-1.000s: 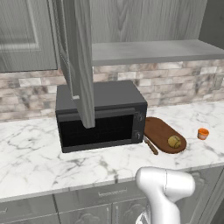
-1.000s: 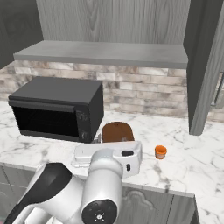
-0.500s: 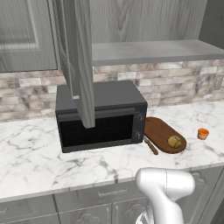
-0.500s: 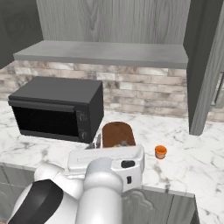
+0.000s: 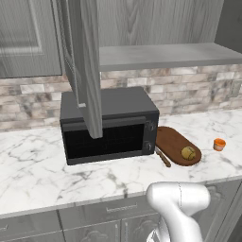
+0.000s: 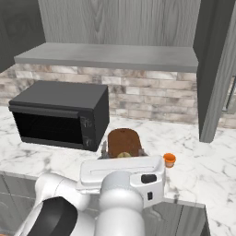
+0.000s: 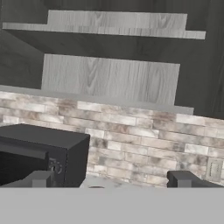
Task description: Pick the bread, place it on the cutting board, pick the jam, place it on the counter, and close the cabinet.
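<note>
The bread [image 5: 188, 152] sits on the cutting board [image 5: 173, 142] at right of centre and the jam [image 5: 219, 144] stands on the counter [image 5: 38, 168] beside it (both placed, I judge); the cabinet [image 5: 86, 61] door hangs open, gripper [image 7: 109, 181] fingers apart facing its shelf, probably to close it

Both base views look forward and down from behind, sharing the microwave [image 5: 109, 125] – the hand view faces the cabinet [image 7: 109, 81] closer, looking upward.

Arm folded low, in front of the counter [image 5: 42, 175] edge, wrist level. Gripper [image 7: 111, 183] aimed at the wall above the counter; 2 fingertips [image 7: 40, 178] wide apart, nothing between.
</note>
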You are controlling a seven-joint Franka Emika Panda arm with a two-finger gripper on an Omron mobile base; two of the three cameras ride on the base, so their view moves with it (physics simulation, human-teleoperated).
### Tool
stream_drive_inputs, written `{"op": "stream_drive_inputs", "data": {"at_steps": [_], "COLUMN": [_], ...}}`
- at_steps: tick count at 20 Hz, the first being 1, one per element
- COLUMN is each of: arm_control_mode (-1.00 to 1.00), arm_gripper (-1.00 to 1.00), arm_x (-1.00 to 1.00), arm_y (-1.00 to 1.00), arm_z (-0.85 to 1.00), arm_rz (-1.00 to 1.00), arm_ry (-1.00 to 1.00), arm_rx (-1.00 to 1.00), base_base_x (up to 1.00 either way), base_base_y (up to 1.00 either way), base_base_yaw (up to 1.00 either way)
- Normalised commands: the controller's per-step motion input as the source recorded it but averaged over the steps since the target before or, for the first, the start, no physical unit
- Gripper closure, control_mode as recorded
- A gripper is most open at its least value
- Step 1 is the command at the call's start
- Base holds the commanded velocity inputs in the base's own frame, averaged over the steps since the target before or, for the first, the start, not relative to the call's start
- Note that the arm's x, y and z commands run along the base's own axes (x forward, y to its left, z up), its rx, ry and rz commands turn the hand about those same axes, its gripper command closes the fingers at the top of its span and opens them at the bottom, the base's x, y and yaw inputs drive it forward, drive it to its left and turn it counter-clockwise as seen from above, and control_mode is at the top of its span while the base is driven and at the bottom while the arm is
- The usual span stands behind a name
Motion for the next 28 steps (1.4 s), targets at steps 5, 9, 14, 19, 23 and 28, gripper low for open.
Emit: {"op": "stream_drive_inputs", "data": {"at_steps": [5,9,14,19,23,28], "arm_control_mode": [-1.0,-1.0,-1.0,-1.0,-1.0,-1.0], "arm_gripper": [-1.0,-1.0,-1.0,-1.0,-1.0,-1.0], "arm_x": [-0.01,-0.01,-0.1,-0.1,-0.11,-0.1], "arm_y": [-0.33,-0.36,-0.35,-0.34,-0.28,-0.22], "arm_z": [0.15,0.22,0.21,0.12,0.03,0.05], "arm_rz": [0.0,0.0,0.0,0.0,0.0,0.0], "arm_ry": [-0.02,-0.02,-0.03,-0.04,-0.07,-0.08], "arm_rx": [0.0,0.0,0.0,0.0,0.0,0.0], "base_base_x": [0.0,0.0,0.0,0.0,0.0,0.0], "base_base_y": [0.0,0.0,0.0,0.0,0.0,0.0], "base_base_yaw": [0.0,0.0,0.0,0.0,0.0,0.0]}}
